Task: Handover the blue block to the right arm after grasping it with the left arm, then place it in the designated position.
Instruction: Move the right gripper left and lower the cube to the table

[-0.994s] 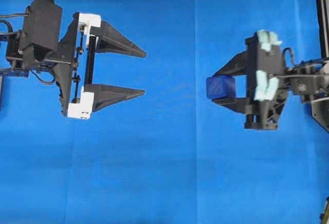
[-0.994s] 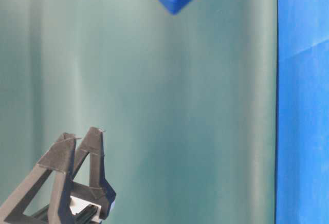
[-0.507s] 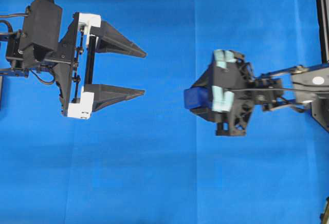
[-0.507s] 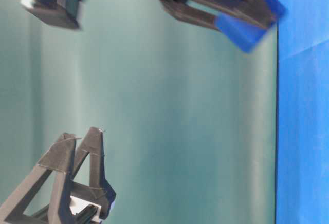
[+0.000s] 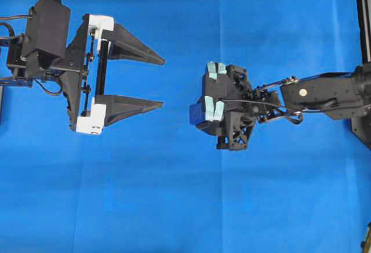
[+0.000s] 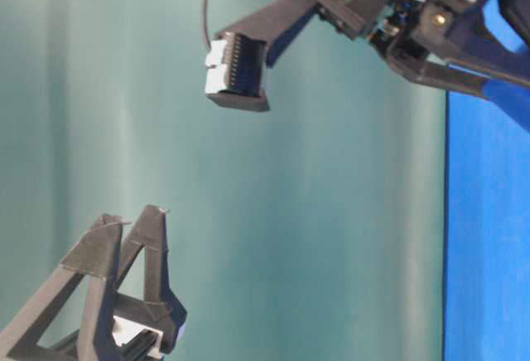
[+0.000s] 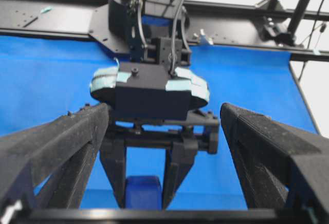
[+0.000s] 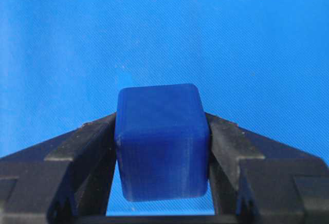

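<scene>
The blue block is a small dark-blue cube, held off the blue cloth by the right arm's black and pale mint-green gripper, which is shut on it. In the right wrist view the block is pinched between both fingers, with bare cloth beyond it. The left arm's gripper, with white brackets, stands wide open and holds nothing, a short way left of the block. In the left wrist view the right gripper hangs pointing downward, with the block low between its fingers. The left fingers frame that view.
Blue cloth covers the table. A black frame rail runs along the right edge, and black rails cross behind the right arm. The table-level view shows a teal backdrop and the left gripper's fingertips at the bottom left.
The right arm has swung left toward the middle and tipped its gripper downward, carrying the block with it. The left gripper has stayed where it was, still open.
</scene>
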Tool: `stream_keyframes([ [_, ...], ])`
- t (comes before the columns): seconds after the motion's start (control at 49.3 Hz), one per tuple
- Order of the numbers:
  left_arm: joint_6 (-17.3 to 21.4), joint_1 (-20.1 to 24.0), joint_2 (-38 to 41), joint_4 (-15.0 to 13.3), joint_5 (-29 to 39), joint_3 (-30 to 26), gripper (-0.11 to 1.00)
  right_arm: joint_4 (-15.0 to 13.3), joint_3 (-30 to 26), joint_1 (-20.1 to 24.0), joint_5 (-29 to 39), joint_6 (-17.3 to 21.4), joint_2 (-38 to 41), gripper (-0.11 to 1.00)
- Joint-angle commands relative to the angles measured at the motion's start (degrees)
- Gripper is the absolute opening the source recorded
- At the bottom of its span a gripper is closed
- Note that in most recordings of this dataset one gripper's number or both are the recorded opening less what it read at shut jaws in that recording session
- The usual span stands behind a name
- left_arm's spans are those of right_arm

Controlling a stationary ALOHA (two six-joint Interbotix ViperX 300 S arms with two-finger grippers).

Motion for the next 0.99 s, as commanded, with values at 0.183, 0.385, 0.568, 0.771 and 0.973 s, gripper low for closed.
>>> stream_keyframes([
  [0.183,0.09,0.09,-0.97,0.18,-0.26,-1.49,0.93,0.18,-0.97,0.0,-3.87,0.09,3.16,0.43],
  [0.385,0.09,0.09,-0.88,0.18,-0.26,-1.49,0.93,0.53,-0.97,-0.62,-5.89,0.0,4.83,0.43],
  [0.568,0.0,0.09,-0.88,0.18,-0.35,-1.49,0.93,0.62,-0.35,-1.23,-7.12,0.0,5.1,0.43],
  [0.771,0.0,0.09,-0.88,0.18,-0.26,-1.49,0.93,0.79,-0.26,-1.49,-7.82,0.09,5.89,0.43],
  [0.973,0.0,0.09,-0.97,0.18,-0.35,-1.49,0.93,1.58,-0.26,-1.49,-7.73,0.09,6.15,0.42],
])
